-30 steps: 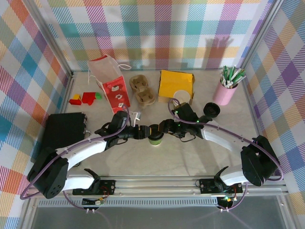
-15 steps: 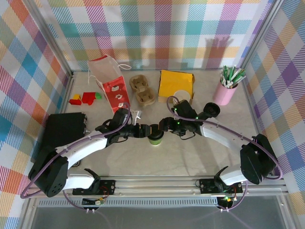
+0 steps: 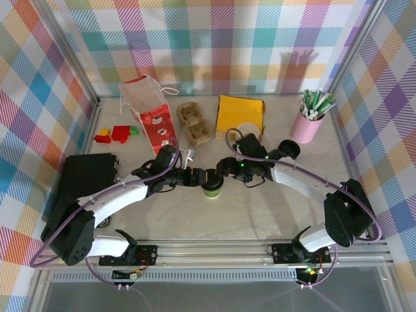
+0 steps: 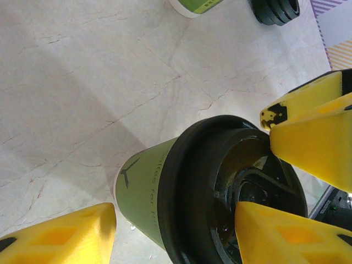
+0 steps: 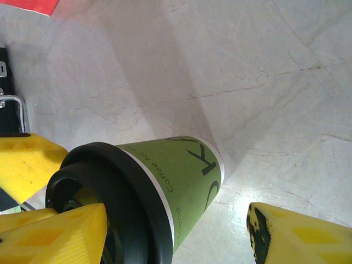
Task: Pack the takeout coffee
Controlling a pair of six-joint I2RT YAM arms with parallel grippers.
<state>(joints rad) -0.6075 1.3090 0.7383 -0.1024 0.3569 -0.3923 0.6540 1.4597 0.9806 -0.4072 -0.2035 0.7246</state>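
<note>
Since the earlier frame the right arm's wrist has edged a little toward the far edge, covering more of the lying stack of cups (image 3: 247,129). The takeout coffee (image 3: 211,189) has stayed put, midway between the left and right edges of the tabletop (image 3: 279,214) and somewhat nearer the near edge.

From above, the left gripper (image 3: 202,177) and right gripper (image 3: 221,169) meet over the cup's black lid, but that view hides how their fingers sit.

The left wrist view shows this better. One yellow finger (image 4: 60,236) of the left gripper (image 4: 176,212) lies just beside the green wall of the cup (image 4: 146,187) and the other lies across the lid. Whether they pinch the cup I cannot tell. It also catches the right gripper's fingers at the lid's far rim, and a stack of black lids (image 4: 275,8) farther off.

In the right wrist view, the right gripper (image 5: 176,212) is released. One finger (image 5: 60,236) overlaps the lid, and the other (image 5: 300,236) stands clear of the cup (image 5: 181,176), with bare tabletop between them.

A pink cup of sticks (image 3: 306,127) stands near the far right corner.
</note>
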